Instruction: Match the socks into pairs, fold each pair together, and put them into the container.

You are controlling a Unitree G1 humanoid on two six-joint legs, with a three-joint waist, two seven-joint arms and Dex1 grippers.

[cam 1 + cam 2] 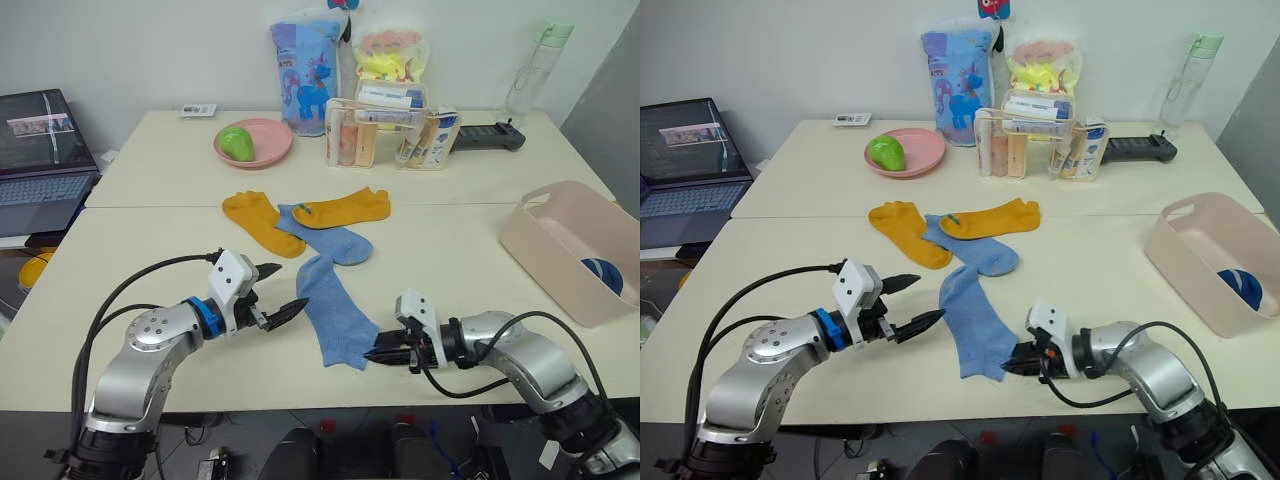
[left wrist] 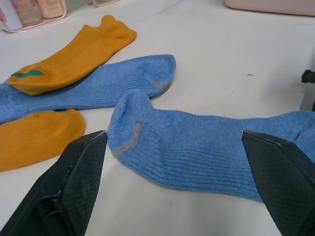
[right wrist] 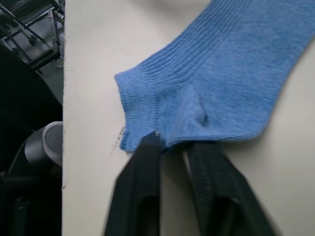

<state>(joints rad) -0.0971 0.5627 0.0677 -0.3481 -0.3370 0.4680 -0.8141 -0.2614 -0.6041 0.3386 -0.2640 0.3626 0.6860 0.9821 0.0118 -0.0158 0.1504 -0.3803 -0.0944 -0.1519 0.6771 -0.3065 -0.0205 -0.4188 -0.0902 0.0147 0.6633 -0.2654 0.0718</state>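
Observation:
A light blue sock [image 1: 335,315] lies flat near the table's front edge. My right gripper [image 1: 372,354] pinches the edge of its cuff, and the knit puckers between the fingers [image 3: 147,162]. My left gripper [image 1: 290,287] is open just left of this sock's toe end, fingers spread wide and holding nothing. Behind it lies a second light blue sock [image 1: 335,242], overlapped by one mustard yellow sock and lying over the edge of another. The pale pink container [image 1: 525,240] stands at the right with a dark blue bundle [image 1: 602,275] inside.
At the back stand a pink plate [image 1: 270,150] with a green object, a clear organizer [image 1: 385,135] of bottles, two printed bags and a water bottle [image 1: 535,70]. A black device [image 1: 488,136] lies beside them. A laptop [image 1: 40,160] sits at the far left.

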